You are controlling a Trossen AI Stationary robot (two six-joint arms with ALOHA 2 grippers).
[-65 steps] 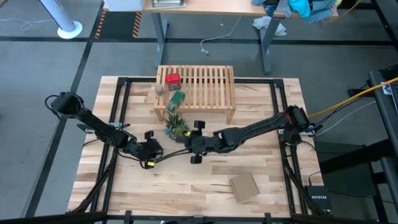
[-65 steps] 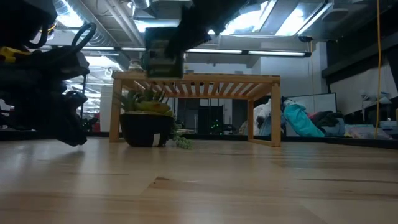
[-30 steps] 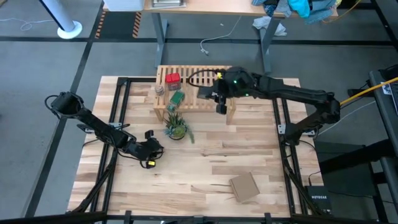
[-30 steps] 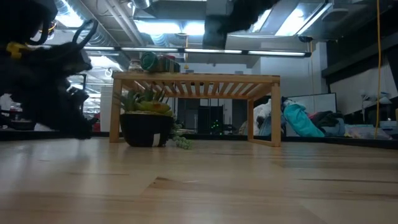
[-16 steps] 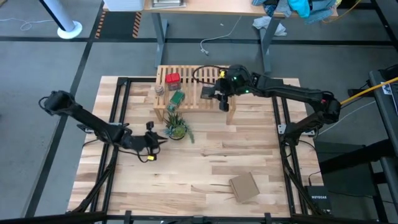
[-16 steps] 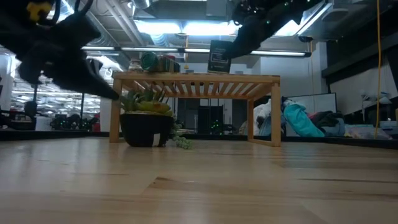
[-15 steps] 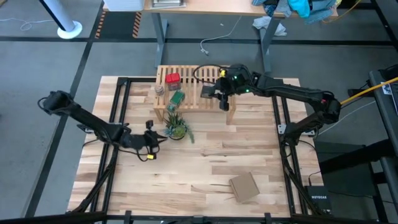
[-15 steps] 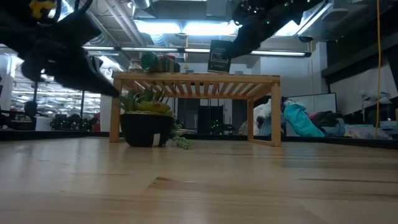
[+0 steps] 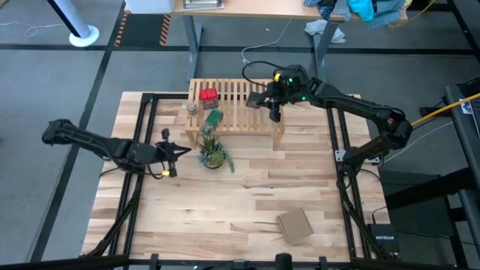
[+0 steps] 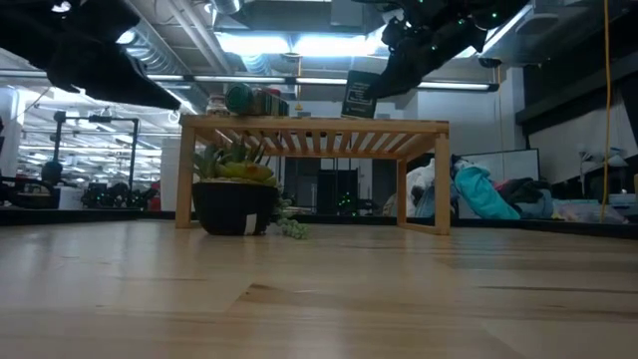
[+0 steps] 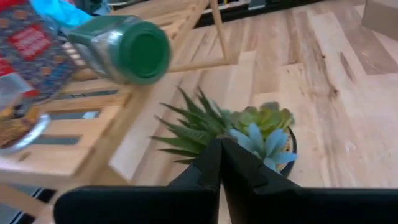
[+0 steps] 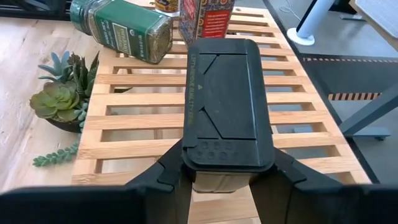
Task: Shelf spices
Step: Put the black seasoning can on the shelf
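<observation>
The light-wood slatted shelf [image 9: 238, 105] stands at the table's far side. On its left part are the red tin [image 9: 208, 95], the green-capped jar [image 9: 213, 118] lying on its side, and the tiny clear jar [image 9: 193, 109]. My right gripper [image 9: 273, 103] is over the shelf's right part, shut on the dark tin [image 12: 227, 106]. In the low view the tin [image 10: 361, 95] sits tilted at the shelf top [image 10: 314, 123]. My left gripper [image 9: 169, 152] is shut and hovers left of the potted plant [image 9: 212, 155]. My right gripper pinches the dark tin between its two fingers [image 12: 169, 171], one on each long side, near the tin's end closest to the wrist [image 12: 227, 163]. It comes slanting down from the table's right. The tin is tilted; whether its lower edge touches the slats I cannot tell.
The potted plant [image 10: 234, 194] stands on the table just in front of the shelf's left leg. A flat brown cardboard piece [image 9: 294, 225] lies near the table's near right corner. The middle of the tabletop [image 9: 247, 187] is bare wood.
My right gripper has carried the dark tin up and well toward the far right, over the shelf. My left gripper has risen and moved toward the far-left, from the table's near-left area to beside the plant.
</observation>
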